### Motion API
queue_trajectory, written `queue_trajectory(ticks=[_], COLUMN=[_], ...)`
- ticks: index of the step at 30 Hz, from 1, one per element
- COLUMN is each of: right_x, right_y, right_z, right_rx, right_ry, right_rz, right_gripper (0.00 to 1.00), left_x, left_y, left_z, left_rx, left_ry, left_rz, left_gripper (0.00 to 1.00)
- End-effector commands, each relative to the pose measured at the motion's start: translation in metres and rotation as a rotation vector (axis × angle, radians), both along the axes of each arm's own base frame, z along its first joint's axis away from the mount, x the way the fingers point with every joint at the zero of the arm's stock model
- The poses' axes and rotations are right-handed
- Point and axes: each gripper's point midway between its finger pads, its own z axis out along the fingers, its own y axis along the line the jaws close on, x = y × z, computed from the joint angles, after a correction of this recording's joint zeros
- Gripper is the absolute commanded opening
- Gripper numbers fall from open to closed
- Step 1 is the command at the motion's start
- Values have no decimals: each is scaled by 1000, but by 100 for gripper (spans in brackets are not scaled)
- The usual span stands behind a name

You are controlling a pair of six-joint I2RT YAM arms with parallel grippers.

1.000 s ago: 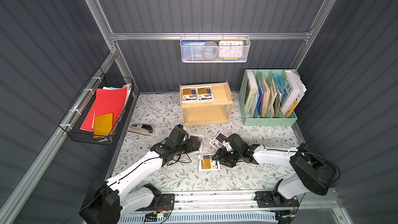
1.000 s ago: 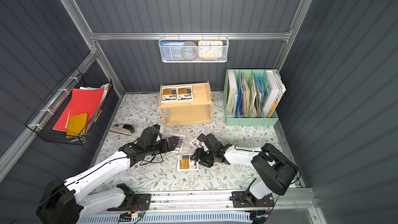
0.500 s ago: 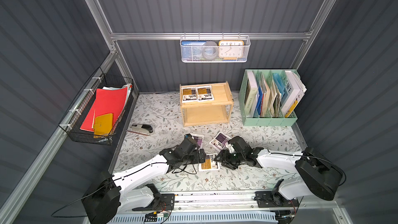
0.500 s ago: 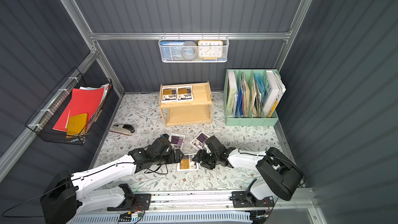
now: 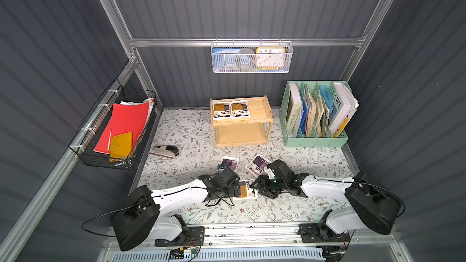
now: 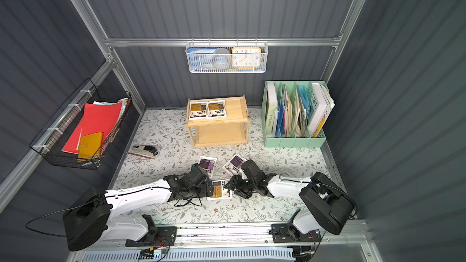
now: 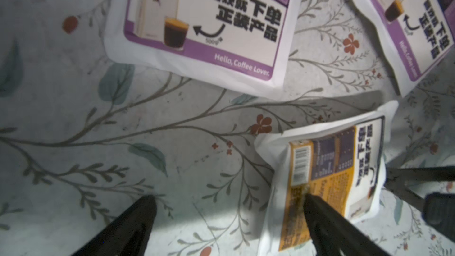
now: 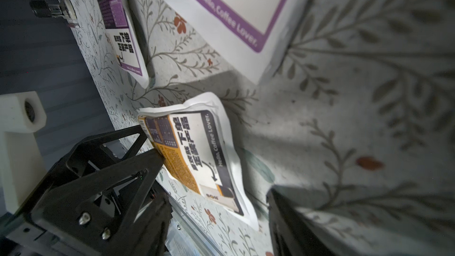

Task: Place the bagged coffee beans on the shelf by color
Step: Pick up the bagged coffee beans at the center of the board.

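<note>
Both arms low over bench's front-middle. Yellow pouch (image 5: 245, 189) flat there, between left gripper (image 7: 227, 214) and right gripper (image 8: 216, 200), both spread open, empty. One left finger (image 7: 327, 220) overlaps pouch face. Two purple pouches (image 5: 229, 163) (image 5: 258, 167) just behind. Shelf (image 5: 267, 108) at back holds two yellow pouches (image 5: 230, 109). Risk: arms collide; finger shoves flat pouch instead of lifting it.

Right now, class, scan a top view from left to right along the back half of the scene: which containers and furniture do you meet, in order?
Black wire basket holding red folders → stapler on the table → wooden shelf with two yellow pouches on top → mint-green file organizer.
</note>
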Motion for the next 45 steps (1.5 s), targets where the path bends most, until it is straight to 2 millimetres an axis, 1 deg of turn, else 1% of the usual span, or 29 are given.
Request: queue_trajectory(ticks=[1,12,18,24,27,32,39,43,45], right_x=[-15,-18,-20,-20,-20,-21,-22,-22,-22], right_y=[-16,-2,0,0,2,4,2,1,1], right_z=[-24,-31,-37,-38,-39,-41,-43,-41,-41], right_rx=[-74,12,31,32,41,66,104,121,125], right_ry=[74,114,131,134,137,148,164,166,165], right_rz=[-6,14,6,5,5,-1,-37,-49,-52], right_gripper=[67,67,67,66,62,51,37,27,20], left_x=[-5,-10,-10,-13,-16,-21,-23,-19,-16], left_y=[13,17,27,22,15,8,8,7,6], left_z=[-10,-25,-30,-35,-38,-38,-35,-26,-20], left_rx=[72,99,228,269,255,226,220,213,207], left_ry=[38,82,81,85,90,95,89,69,57], left_rz=[48,68,49,33,28,31,37,46,64], left_gripper=[100,100,100,100,100,100,100,100,100])
